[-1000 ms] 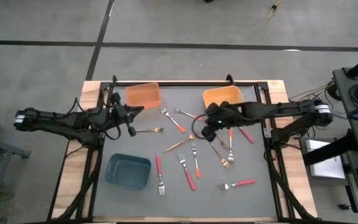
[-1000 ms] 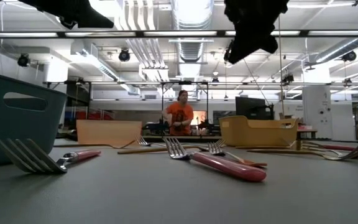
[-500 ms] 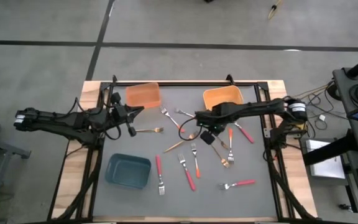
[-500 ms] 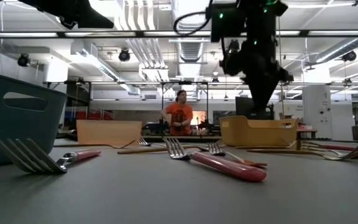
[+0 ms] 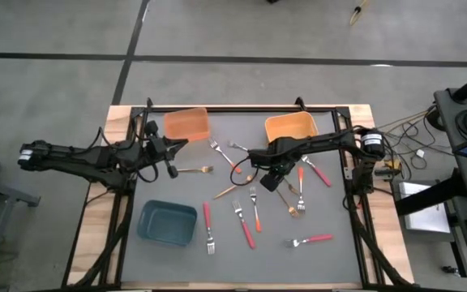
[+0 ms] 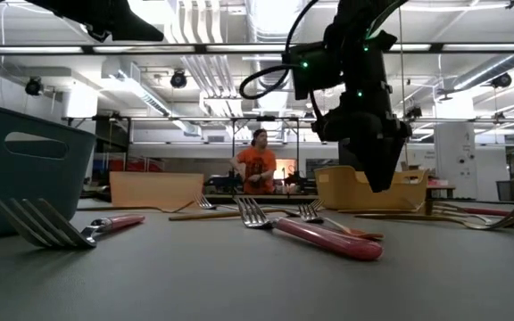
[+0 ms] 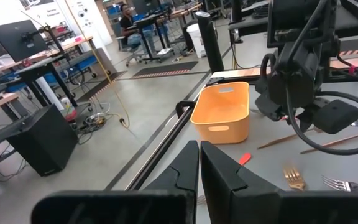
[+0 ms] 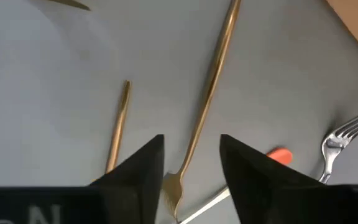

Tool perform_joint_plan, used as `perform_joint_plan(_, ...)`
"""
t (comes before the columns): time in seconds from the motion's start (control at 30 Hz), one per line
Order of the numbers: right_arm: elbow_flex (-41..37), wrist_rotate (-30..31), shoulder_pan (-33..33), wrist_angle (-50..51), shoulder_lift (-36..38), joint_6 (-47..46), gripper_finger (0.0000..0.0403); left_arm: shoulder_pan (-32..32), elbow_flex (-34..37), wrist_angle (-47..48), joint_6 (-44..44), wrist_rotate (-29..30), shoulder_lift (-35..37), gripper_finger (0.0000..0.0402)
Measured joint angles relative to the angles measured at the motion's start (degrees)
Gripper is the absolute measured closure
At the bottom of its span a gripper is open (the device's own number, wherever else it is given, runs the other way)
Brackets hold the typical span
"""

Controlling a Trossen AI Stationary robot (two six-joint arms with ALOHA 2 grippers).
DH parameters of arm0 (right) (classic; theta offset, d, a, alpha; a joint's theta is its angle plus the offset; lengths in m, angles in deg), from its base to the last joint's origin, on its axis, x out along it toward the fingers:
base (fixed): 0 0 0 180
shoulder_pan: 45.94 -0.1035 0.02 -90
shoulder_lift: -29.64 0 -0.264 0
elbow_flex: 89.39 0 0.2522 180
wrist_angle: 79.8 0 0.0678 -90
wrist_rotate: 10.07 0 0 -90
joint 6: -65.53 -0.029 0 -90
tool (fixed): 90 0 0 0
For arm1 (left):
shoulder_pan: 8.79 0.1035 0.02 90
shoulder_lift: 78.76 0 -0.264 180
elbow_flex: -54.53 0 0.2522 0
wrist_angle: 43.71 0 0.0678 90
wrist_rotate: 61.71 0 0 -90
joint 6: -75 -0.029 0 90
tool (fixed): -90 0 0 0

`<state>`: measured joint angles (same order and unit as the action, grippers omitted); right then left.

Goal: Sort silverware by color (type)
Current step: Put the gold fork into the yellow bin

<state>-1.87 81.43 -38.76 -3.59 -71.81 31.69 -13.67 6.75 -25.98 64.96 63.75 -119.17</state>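
Note:
Forks lie flat and scattered on the grey mat: red-handled ones (image 5: pixel 246 229), orange-handled ones (image 5: pixel 256 212) and gold ones (image 5: pixel 193 170). My right gripper (image 8: pixel 191 168) hangs over the middle of the mat (image 5: pixel 271 180), pointing down, open. In the right wrist view one gold fork (image 8: pixel 207 93) runs between its fingers, and a second gold handle (image 8: pixel 118 121) lies beside it. In the low view the fingertips (image 6: pixel 380 183) stand a little above the table. My left gripper (image 7: pixel 199 168) waits shut and high at the left (image 5: pixel 171 166).
An orange bin (image 5: pixel 186 123) stands at the back left of the mat, a yellow-orange bin (image 5: pixel 290 126) at the back right, and a teal bin (image 5: pixel 167 223) at the near left. A person in an orange shirt (image 6: pixel 259 169) is in the room behind the table.
My right gripper has come down from high over the mat toward the forks in the middle and has tipped until it points straight down. The forks lie as before.

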Motion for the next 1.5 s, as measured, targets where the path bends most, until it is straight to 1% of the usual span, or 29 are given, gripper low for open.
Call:
perform_joint_plan(0.13, 0.0, 0.0, 0.0, -0.2, -0.7, 0.9, 0.0218, 0.0, 0.0, 0.0, -0.2, 0.0, -0.2, 0.0402)
perform_joint_plan(0.27, 0.0, 0.2, 0.0, -0.5, -1.5, 0.9, 0.0204, 0.0, 0.0, 0.0, -0.2, 0.0, -0.2, 0.0402)
perform_joint_plan(0.47, 0.0, 4.7, 0.1, -0.7, -2.1, 0.9, 0.0202, 0.0, 0.0, 0.0, -0.2, 0.0, -0.2, 0.0402)
perform_joint_plan(0.8, -0.2, 5.5, 0.4, -2.1, -3.7, 0.9, 0.0202, 0.0, 0.0, 0.0, -0.2, 0.0, -0.4, 0.0402)
perform_joint_plan(0.97, -1.4, 6.1, 0.4, -5.2, -5.3, 0.8, 0.0204, 0.0, 0.0, 0.0, -0.2, 0.0, -0.4, 0.0402)
perform_joint_plan(1.07, -2.3, 6.0, 0.3, -6.6, -5.3, 0.8, 0.0221, 0.0, 0.0, 0.0, -0.4, 0.0, -0.4, 0.0402)
perform_joint_plan(1.13, -2.5, 5.6, 0.3, -7.2, -5.1, 0.6, 0.0246, 0.0, 0.0, -0.1, -0.4, 0.0, -0.4, 0.0402)
perform_joint_plan(1.37, -2.6, 4.3, 0.3, -8.4, -5.0, -2.0, 0.037, 0.0, 0.0, -0.1, -0.4, 0.0, -0.5, 0.0402)
perform_joint_plan(1.4, -2.7, 4.0, 0.3, -8.7, -5.0, -2.4, 0.0381, 0.0, 0.0, -0.1, -0.5, 0.0, -0.5, 0.0402)
perform_joint_plan(1.5, -2.7, 3.7, 0.3, -9.2, -5.0, -3.2, 0.0386, 0.0, 0.0, -0.3, -0.6, 0.0, -0.5, 0.0402)
